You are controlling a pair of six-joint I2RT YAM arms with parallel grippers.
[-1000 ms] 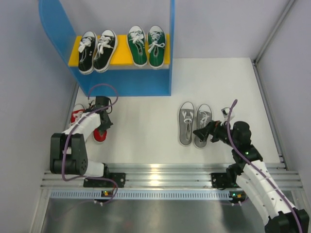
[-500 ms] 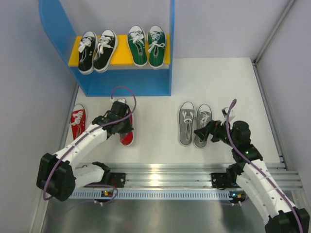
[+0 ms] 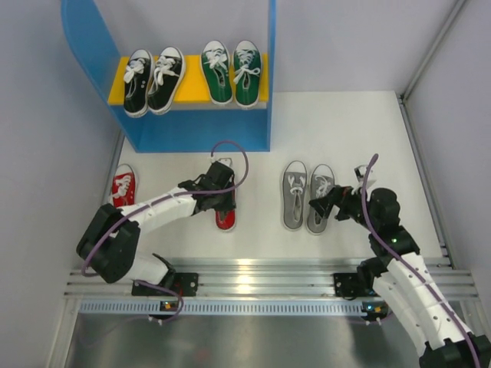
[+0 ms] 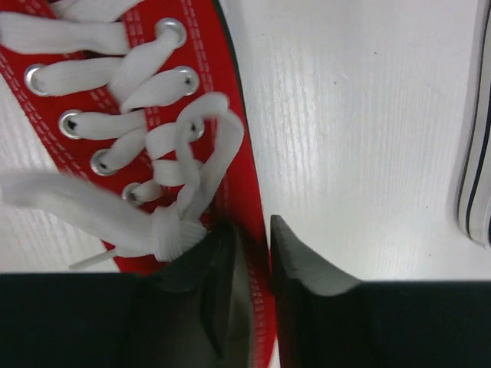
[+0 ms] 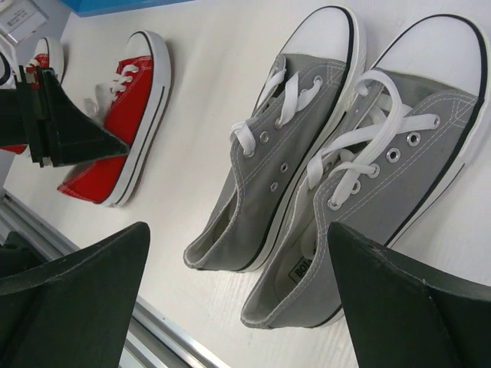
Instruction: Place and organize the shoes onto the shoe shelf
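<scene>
Shifted rightward, red shoe (image 3: 225, 221) was near the front of shoe shelf (image 3: 192, 132), long axis square to it, toe shelfward; left tool (image 4: 253, 230) pinched its collar; right tool (image 3: 326, 205) gaped wide beside grey pair (image 3: 305, 196).

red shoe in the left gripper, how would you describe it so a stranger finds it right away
Find the blue shelf at the back of the table, then look at the tabletop just in front of its right end. The red shoe lies there, its side pinched by the left gripper. The other red shoe sits free by the left wall, and the grey pair is to its right.
</scene>
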